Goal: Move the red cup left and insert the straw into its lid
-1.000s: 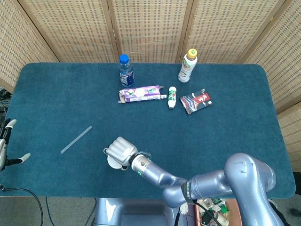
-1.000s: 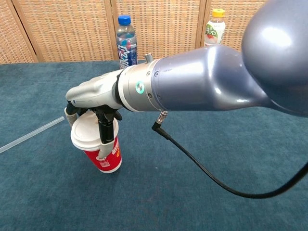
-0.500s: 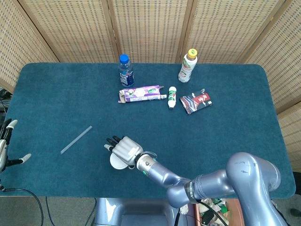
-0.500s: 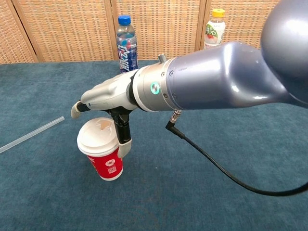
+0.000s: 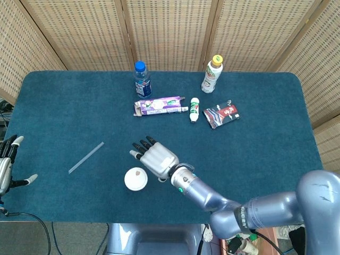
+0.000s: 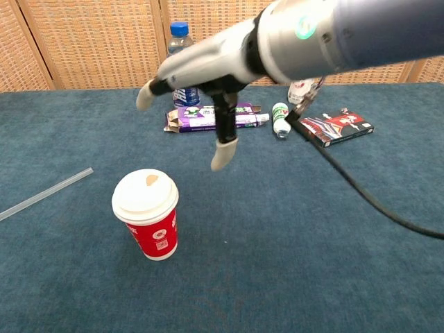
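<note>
The red cup (image 6: 154, 230) with its white lid (image 5: 135, 179) stands upright on the blue table, near the front edge. My right hand (image 5: 155, 158) hovers above and to the right of the cup, fingers spread, holding nothing; the chest view shows the right hand (image 6: 201, 73) lifted well clear of the lid. The clear straw (image 5: 85, 157) lies flat on the cloth left of the cup, and the chest view catches the straw (image 6: 45, 194) at its left edge. My left hand (image 5: 7, 167) rests open off the table's left edge.
At the back stand a blue-capped bottle (image 5: 142, 80) and a yellow-capped bottle (image 5: 211, 74). In front of them lie a purple box (image 5: 159, 105), a small white bottle (image 5: 194, 109) and a red-black packet (image 5: 221, 115). A black cable (image 6: 361, 191) hangs from my right arm.
My right hand let go of the red cup, opened its fingers and rose up and to the right. The cup stays standing where it was set down.
</note>
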`<state>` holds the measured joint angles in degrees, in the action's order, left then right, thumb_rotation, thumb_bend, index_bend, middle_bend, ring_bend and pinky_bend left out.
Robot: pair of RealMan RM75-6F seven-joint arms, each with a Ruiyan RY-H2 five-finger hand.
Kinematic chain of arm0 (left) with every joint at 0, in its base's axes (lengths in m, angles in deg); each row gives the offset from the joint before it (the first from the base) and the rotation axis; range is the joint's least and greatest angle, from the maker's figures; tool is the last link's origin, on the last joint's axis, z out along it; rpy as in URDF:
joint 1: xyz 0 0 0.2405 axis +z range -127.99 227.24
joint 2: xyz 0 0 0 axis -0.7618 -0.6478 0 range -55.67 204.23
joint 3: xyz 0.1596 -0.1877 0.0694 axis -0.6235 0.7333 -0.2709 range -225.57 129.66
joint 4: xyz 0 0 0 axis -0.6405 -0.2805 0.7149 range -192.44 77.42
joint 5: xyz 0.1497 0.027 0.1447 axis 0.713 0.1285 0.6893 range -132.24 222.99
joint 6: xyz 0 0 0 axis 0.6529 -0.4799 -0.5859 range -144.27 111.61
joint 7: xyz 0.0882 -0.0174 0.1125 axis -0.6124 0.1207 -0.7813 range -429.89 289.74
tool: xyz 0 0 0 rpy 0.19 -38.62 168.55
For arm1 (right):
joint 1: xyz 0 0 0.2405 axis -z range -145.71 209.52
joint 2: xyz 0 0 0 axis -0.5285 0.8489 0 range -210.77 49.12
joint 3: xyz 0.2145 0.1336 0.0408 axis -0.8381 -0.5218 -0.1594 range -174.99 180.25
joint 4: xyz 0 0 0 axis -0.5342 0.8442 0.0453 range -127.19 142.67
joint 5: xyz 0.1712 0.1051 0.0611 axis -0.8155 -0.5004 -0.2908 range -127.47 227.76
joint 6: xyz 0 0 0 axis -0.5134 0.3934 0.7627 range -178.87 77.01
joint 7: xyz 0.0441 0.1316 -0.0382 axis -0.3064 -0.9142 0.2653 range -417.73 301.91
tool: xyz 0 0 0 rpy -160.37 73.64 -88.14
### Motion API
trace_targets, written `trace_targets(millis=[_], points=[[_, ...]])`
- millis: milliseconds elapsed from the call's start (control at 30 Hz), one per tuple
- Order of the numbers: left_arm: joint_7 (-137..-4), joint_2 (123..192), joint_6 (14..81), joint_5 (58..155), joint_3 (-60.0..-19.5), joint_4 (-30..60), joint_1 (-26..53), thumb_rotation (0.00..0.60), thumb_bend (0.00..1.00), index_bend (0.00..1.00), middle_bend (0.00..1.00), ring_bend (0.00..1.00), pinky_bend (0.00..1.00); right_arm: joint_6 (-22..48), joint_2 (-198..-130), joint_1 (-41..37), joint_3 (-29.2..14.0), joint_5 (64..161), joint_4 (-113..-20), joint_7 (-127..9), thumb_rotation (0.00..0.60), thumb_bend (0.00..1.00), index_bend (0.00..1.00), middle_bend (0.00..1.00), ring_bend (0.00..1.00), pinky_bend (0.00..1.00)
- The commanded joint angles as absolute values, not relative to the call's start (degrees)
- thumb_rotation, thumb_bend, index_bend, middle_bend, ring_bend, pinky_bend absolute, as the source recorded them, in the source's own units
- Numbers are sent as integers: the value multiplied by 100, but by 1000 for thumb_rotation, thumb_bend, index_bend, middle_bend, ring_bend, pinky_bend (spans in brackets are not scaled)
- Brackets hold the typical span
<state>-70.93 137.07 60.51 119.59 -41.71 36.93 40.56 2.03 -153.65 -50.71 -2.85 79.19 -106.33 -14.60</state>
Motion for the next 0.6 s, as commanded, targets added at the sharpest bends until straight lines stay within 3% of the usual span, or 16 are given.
trace_targets(millis=[33, 167, 333, 600], points=[[-7136, 13725, 6062, 11975, -4185, 3704, 4055, 600, 57, 0, 0, 0, 0, 762, -14489, -4452, 23, 8835, -11145, -1624, 600, 0, 0, 0, 0, 25], [-7201, 13754, 6078, 12004, -4197, 3735, 4045, 600, 57, 0, 0, 0, 0, 1288, -13652, -3552, 535, 10098, -11144, -2085, 600, 0, 0, 0, 0, 24], [-7219, 13773, 6058, 12046, -4214, 3787, 4022, 600, 56, 0, 0, 0, 0, 1867, -13090, -2300, 1160, 11518, -10536, -3358, 600, 0, 0, 0, 0, 0], [-7317, 13798, 5799, 11953, -4113, 3911, 3806, 600, 57, 0, 0, 0, 0, 3185, -13424, -526, 1565, 12442, -9090, -5197, 600, 0, 0, 0, 0, 0]])
